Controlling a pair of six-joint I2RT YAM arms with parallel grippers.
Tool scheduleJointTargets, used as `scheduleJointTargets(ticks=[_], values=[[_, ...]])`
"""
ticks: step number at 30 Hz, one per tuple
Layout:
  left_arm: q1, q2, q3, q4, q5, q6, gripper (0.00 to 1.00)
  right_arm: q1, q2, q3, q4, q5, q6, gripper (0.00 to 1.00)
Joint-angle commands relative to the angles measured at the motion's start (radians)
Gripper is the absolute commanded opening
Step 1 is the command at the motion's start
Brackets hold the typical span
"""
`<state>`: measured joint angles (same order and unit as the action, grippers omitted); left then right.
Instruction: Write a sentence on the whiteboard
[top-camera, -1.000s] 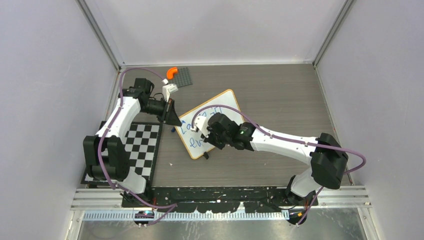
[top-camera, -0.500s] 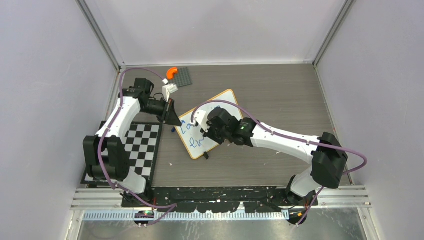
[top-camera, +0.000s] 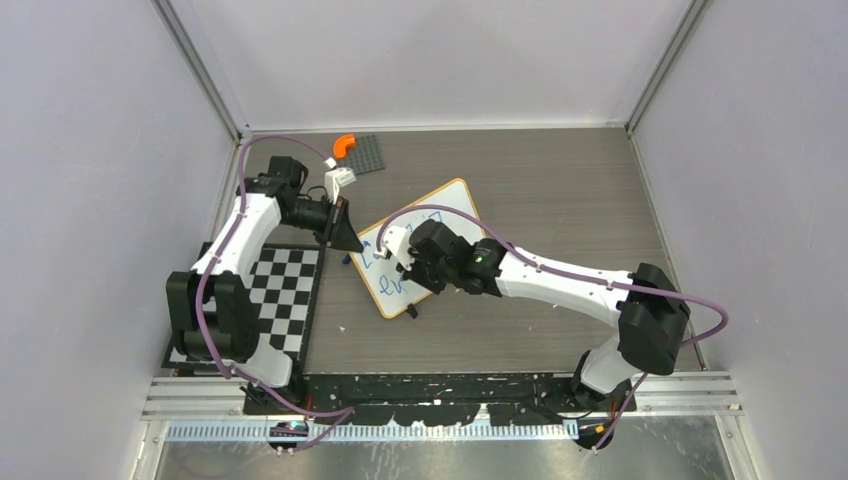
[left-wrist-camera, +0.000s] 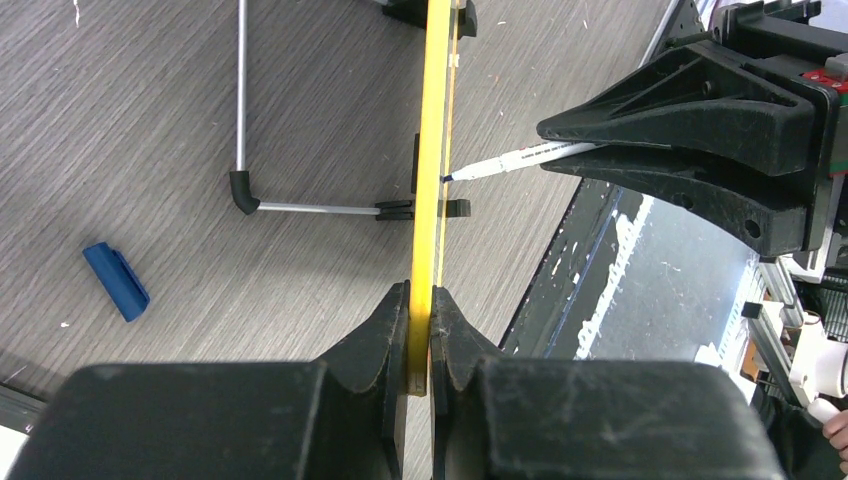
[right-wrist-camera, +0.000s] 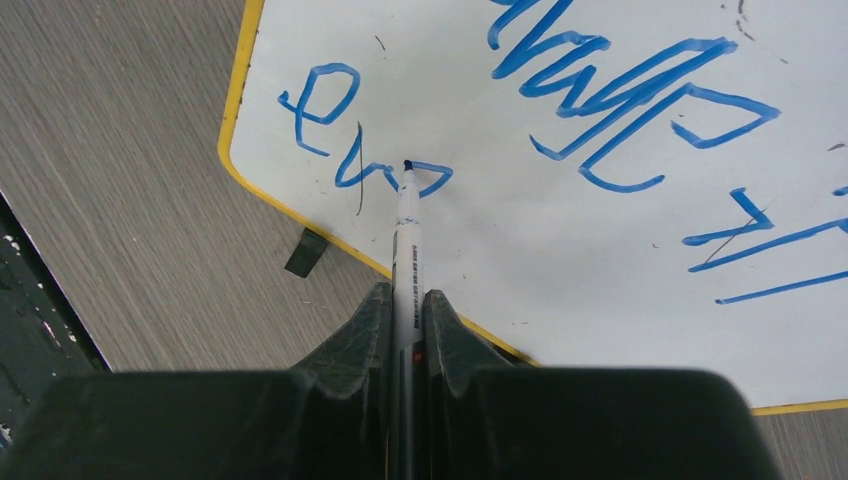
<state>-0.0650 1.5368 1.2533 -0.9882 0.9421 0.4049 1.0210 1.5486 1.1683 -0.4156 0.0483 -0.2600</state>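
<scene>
The whiteboard (top-camera: 452, 203) lies slanted at mid-table, and in the left wrist view it is edge-on as a thin yellow strip (left-wrist-camera: 437, 150). My left gripper (top-camera: 349, 243) (left-wrist-camera: 421, 300) is shut on its left edge. My right gripper (top-camera: 404, 263) (right-wrist-camera: 406, 305) is shut on a white marker (right-wrist-camera: 406, 240), which also shows in the left wrist view (left-wrist-camera: 520, 157). Its tip touches the board (right-wrist-camera: 600, 260) at the second line. The sentence (right-wrist-camera: 620, 120) is blue handwriting in two slanted lines, and the second line is only a few letters long (right-wrist-camera: 340, 130). My right arm hides part of the text from above.
A black-and-white checkerboard mat (top-camera: 285, 290) lies at the left. A dark grey studded plate (top-camera: 368, 152) with an orange piece (top-camera: 343, 143) sits at the back. A blue marker cap (left-wrist-camera: 116, 281) and the board's wire stand (left-wrist-camera: 241, 100) lie on the table behind the board.
My right gripper has shifted the marker slightly left along the board's second line. My left arm and the board have not moved.
</scene>
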Motion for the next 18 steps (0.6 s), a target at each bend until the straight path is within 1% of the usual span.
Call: scheduleJointTargets(ticks=[1, 10, 18], values=[[0.002, -0.024, -0.002, 0.003, -0.02, 0.022, 0.0, 0.004, 0.004, -0.018, 0.057, 0.002, 0.011, 0.0], [0.002, -0.022, 0.001, 0.005, -0.019, 0.022, 0.0, 0.003, -0.019, -0.076, 0.065, 0.019, 0.007, 0.0], [0.002, -0.024, 0.004, 0.002, -0.02, 0.017, 0.0, -0.02, -0.041, -0.046, 0.035, 0.043, -0.017, 0.0]])
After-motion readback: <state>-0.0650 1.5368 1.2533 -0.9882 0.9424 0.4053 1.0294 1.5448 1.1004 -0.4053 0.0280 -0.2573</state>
